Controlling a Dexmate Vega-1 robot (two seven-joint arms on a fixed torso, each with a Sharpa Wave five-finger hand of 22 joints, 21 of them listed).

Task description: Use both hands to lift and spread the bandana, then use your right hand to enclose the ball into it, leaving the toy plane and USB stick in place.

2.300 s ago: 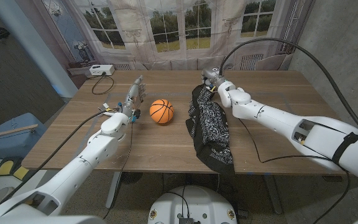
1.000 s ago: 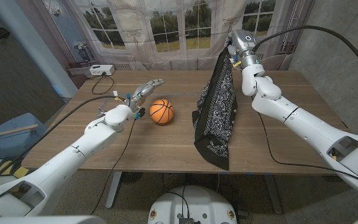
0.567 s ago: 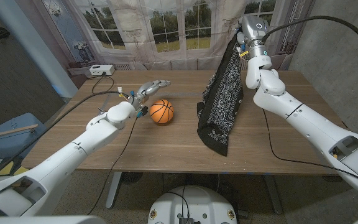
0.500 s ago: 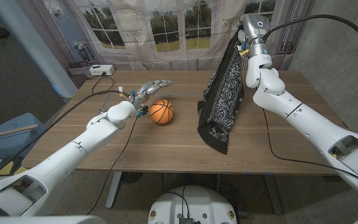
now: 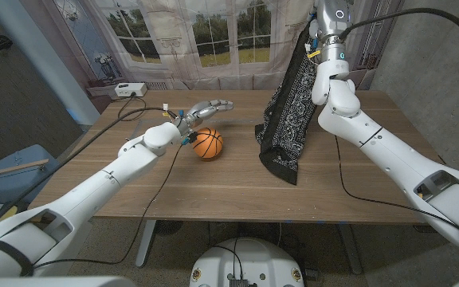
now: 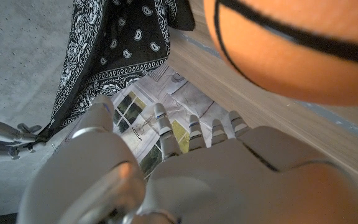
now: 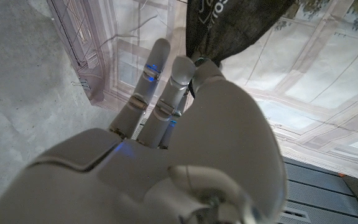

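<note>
Your right hand (image 5: pixel 319 36) pinches the bandana (image 5: pixel 291 112), hanging limp with its lower end on the surface beside the ball (image 5: pixel 207 143); take its free edge with your spread, empty left hand (image 5: pixel 205 109).

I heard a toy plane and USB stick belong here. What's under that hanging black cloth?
The right hand holds the bandana up; its lower end drapes on the table. Bare wood surrounds it. Anything beneath the draped end is covered.
</note>
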